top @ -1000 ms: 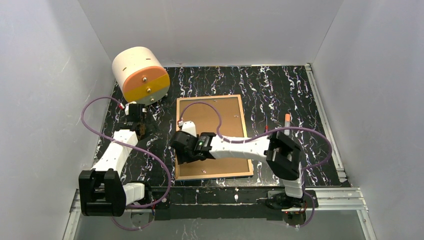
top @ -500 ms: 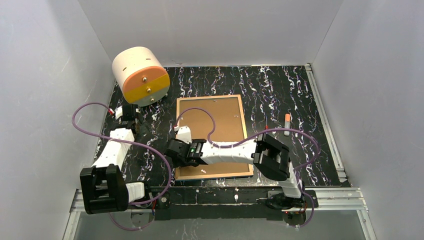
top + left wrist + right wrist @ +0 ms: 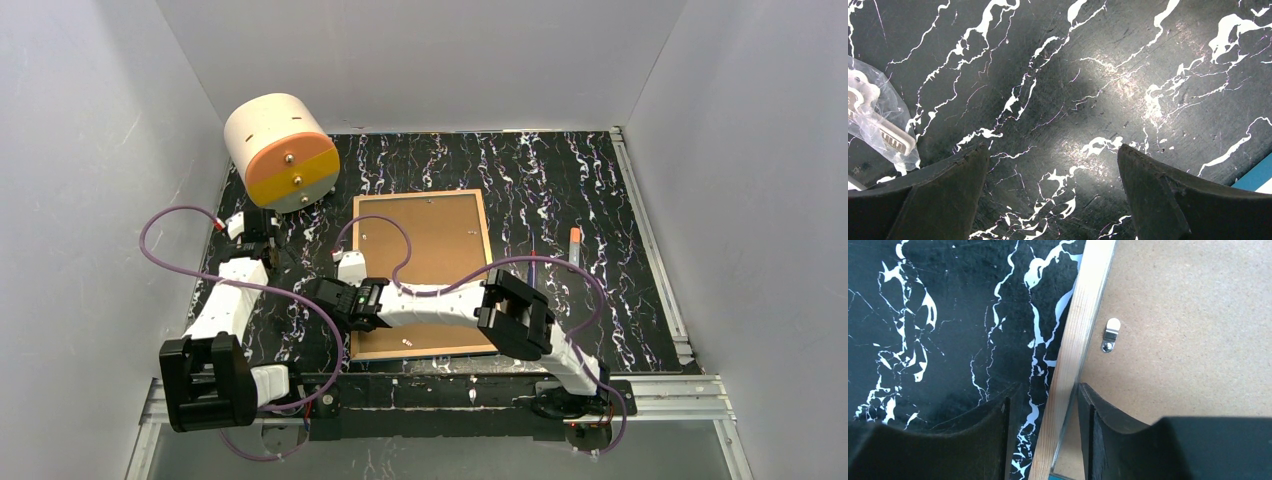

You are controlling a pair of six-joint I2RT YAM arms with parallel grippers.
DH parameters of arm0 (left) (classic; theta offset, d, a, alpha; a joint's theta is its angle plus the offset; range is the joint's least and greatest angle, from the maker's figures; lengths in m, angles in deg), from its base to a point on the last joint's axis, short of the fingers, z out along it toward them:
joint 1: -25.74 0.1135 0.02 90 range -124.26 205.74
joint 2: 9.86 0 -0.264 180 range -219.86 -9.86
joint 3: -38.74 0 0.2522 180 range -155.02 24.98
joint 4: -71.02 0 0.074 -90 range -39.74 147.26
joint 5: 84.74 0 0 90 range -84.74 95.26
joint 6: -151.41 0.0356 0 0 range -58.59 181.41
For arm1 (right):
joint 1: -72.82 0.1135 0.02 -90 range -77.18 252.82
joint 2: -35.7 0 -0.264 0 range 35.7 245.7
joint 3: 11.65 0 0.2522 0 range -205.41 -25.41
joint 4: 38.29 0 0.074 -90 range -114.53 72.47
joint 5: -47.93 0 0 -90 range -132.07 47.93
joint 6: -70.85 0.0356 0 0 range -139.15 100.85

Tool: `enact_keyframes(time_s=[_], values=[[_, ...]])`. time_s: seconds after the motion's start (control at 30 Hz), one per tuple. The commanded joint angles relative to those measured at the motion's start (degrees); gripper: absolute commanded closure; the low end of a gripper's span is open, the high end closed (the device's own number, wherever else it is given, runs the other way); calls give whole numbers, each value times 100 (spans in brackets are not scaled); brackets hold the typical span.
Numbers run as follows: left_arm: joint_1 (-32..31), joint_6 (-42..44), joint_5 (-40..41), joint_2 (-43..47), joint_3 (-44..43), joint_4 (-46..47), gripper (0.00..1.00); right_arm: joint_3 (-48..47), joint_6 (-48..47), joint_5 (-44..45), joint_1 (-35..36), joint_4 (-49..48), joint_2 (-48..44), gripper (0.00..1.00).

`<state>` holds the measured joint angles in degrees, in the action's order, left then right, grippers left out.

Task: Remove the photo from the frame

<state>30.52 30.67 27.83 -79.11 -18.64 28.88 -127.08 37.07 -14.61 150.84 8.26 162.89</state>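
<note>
The frame lies face down in the middle of the table, showing its light wooden edging around a brown backing board. The photo is hidden under the board. My right gripper sits at the frame's left edge. In the right wrist view its jaws straddle the wooden edging: the right finger is close against the inner side, and a gap shows at the left finger. My left gripper hangs wide open over bare table left of the frame, holding nothing.
A metal turn clip sits on the board just ahead of the right fingers. A cream drum with an orange face stands at the back left. A clear bag with a white part lies by the left gripper. A small orange-and-white stick lies right of the frame.
My right arm has swung left, from over the backing board to the frame's left edge, and its jaws have narrowed around the edging. The left arm shifted slightly early on, then stayed.
</note>
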Motion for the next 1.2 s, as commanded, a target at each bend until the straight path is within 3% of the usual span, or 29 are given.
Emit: enact_keyframes(time_s=[0.0, 0.37, 0.57, 0.77, 0.97, 1.17], values=[[41, -47, 242, 88, -165, -158, 2, -132, 255, 422, 1, 631, 105, 49], [40, 13, 9, 5, -174, -115, 2, 780, 277, 1023, -15, 818, -627, 73], [35, 48, -112, -35, -182, -89, 1, 1430, 105, 748, -50, 555, -1051, 66], [34, 75, -174, -62, -190, -85, 2, 1067, 247, 675, -42, 930, -748, 54], [40, 77, -121, -57, -205, -93, 2, 536, 465, 816, 17, 1555, -284, 55], [37, 34, 63, 58, -216, -133, 2, 445, 505, 812, 21, 1606, -114, 62]])
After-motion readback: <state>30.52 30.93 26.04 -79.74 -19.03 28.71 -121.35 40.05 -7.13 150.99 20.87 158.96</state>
